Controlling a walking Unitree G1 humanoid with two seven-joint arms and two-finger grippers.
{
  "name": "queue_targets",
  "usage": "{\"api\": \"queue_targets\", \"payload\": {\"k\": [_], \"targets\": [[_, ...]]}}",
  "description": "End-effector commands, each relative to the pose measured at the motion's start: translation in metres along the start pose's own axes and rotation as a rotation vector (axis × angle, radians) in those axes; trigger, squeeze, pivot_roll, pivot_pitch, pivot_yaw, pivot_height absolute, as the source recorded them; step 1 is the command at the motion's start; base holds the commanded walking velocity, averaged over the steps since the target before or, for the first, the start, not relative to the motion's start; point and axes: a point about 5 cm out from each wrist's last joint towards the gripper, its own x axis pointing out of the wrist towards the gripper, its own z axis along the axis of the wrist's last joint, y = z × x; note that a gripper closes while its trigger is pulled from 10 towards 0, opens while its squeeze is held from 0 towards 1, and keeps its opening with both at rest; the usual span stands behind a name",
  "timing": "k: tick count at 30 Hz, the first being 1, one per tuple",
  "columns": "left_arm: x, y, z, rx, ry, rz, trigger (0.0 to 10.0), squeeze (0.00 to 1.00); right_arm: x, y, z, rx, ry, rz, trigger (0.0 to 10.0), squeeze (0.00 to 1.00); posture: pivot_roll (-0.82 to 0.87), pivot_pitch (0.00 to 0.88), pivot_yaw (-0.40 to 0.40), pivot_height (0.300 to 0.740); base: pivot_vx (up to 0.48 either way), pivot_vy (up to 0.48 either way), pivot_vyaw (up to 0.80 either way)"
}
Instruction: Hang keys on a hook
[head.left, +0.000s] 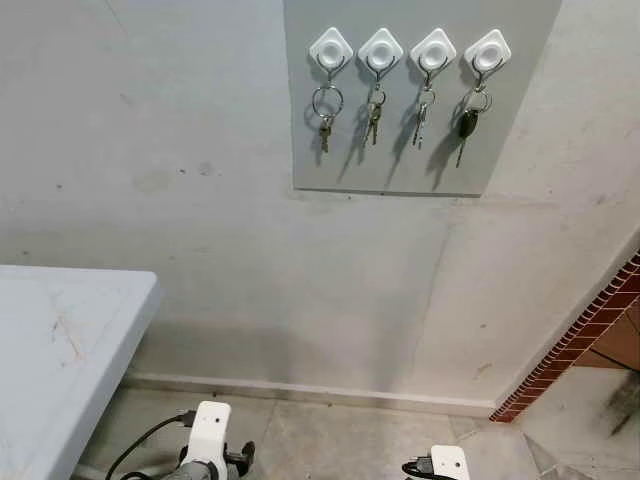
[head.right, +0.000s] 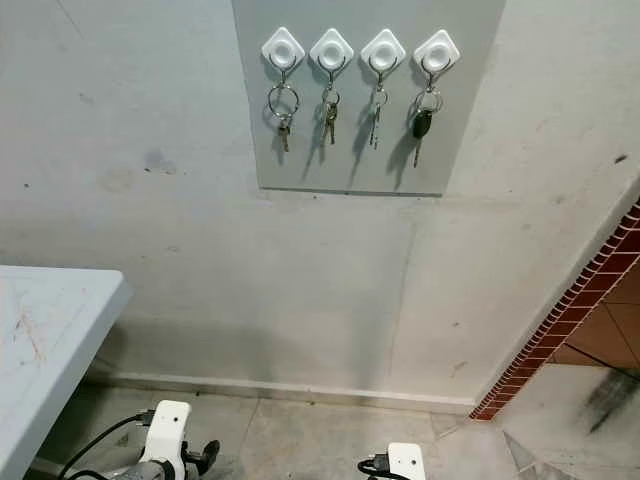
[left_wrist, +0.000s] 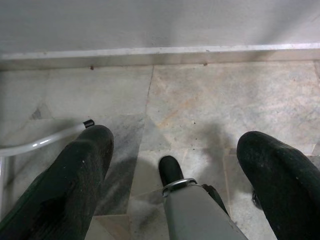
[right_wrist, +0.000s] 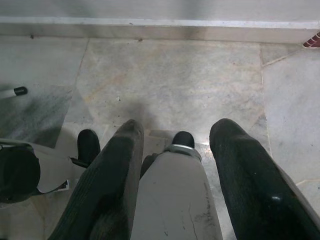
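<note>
A white, scuffed desk (head.left: 60, 340) stands at the left. High on the rough grey wall, a smooth grey board (head.left: 420, 100) carries four white diamond-shaped hooks (head.left: 331, 48), each holding metal keys (head.left: 325, 115). Far below, over the marble floor (left_wrist: 200, 100), the left gripper (left_wrist: 175, 150) and right gripper (right_wrist: 175, 132) hang spread apart, holding nothing.

I've got both arms hanging low at my sides. The left gripper (left_wrist: 175, 165) points down with its fingers (left_wrist: 80, 175) spread wide; the right gripper (right_wrist: 175, 150) points down too, fingers (right_wrist: 240, 170) parted, holding nothing.
</note>
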Motion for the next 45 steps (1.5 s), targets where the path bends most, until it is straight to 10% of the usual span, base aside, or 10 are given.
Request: {"api": "queue_targets", "payload": {"k": [1,21,28,45], "targets": [[-0.001,0.002,-0.001,0.02,0.004,0.001,10.0,0.0,0.0,0.002,0.0,0.02,0.005,0.0,10.0,0.0,-0.05,0.0,0.049,0.74,0.0,0.0,0.0],[0.0,-0.006,-0.004,0.033,0.014,-0.008,10.0,0.0,0.001,0.002,-0.002,0.016,0.028,0.003,10.0,0.0,-0.05,0.0,0.034,0.74,0.0,0.0,0.0],[-0.005,-0.009,-0.02,0.237,0.055,-0.071,10.0,0.0,-0.003,-0.01,-0.007,0.008,0.042,-0.019,10.0,0.0,-0.04,0.0,-0.005,0.74,0.0,0.0,0.0],[-0.003,-0.01,-0.015,0.198,0.049,-0.039,10.0,0.0,-0.002,-0.02,0.001,-0.002,0.03,-0.035,10.0,0.0,-0.04,0.0,-0.024,0.74,0.0,0.0,0.0]]}}
